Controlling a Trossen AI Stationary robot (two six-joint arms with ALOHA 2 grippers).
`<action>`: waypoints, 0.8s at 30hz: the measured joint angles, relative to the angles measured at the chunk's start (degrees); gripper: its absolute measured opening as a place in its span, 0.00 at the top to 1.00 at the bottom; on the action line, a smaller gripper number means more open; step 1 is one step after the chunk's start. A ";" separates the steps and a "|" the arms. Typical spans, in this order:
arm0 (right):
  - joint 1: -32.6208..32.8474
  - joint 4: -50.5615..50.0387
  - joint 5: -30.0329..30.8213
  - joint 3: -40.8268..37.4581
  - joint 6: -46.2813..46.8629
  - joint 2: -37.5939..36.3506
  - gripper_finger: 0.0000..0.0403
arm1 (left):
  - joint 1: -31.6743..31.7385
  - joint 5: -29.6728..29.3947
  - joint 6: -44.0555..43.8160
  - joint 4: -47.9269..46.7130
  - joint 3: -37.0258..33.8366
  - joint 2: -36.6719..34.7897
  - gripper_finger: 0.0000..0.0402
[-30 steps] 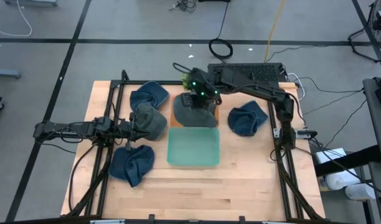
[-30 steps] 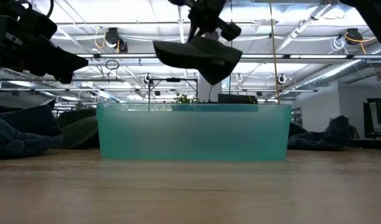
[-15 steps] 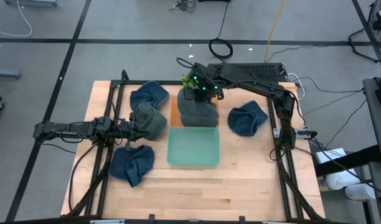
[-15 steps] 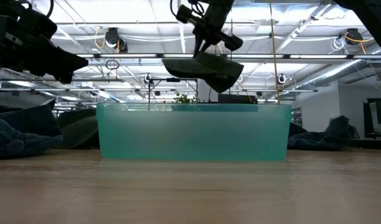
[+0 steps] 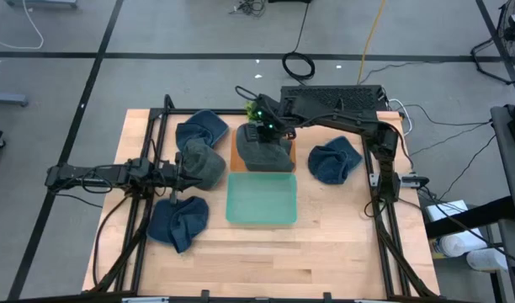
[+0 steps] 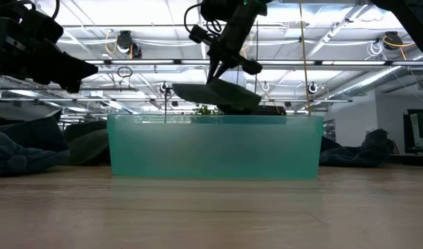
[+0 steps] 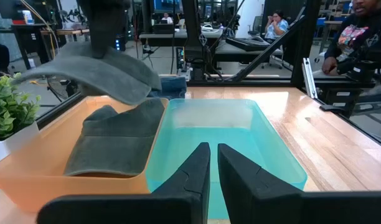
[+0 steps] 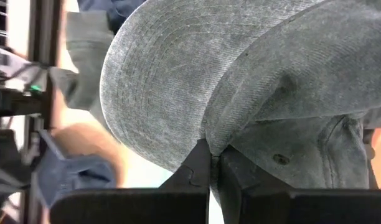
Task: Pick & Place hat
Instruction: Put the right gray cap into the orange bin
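Observation:
My right gripper [image 5: 266,126] is shut on a grey cap [image 5: 264,150] above the orange tray [image 5: 236,148], just beyond the teal bin [image 5: 262,199]. In the left wrist view, the held cap [image 7: 97,71] hovers over a second grey cap [image 7: 116,140] that lies flat in the orange tray [image 7: 28,180]. The low view shows the held cap [image 6: 215,95] just above the bin's rim. My left gripper [image 7: 213,165] is shut, waits at the table's left beside an olive cap [image 5: 204,165] and points at the teal bin [image 7: 228,143]. My right gripper [image 8: 214,152] pinches the cap between its two fingers where the brim meets the crown [image 8: 218,134]. The fingers come from above, slanting down. The cap hangs below them, lifted clear of the tray, brim [image 8: 159,81] tilted outward.
Blue caps lie on the table at the far left [image 5: 203,128], near left [image 5: 177,223] and right [image 5: 333,160]. A small green plant [image 5: 256,108] stands at the far edge by the tray. People sit in the room beyond the table [image 7: 358,31].
My right gripper has moved down and slightly toward the far edge, staying shut on the grey cap. The cap has come down from well above the bin's rim to just over it, above the orange tray, and has flattened out.

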 joint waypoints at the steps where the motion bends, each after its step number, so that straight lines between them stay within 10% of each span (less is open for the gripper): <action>1: 0.00 0.53 0.06 -0.91 -0.10 0.02 1.00 | 0.00 0.00 0.00 0.00 0.00 0.00 0.91; 24: 0.02 14.36 -0.08 -17.11 0.42 0.24 1.00 | -0.02 0.00 0.00 0.00 0.00 -0.01 0.91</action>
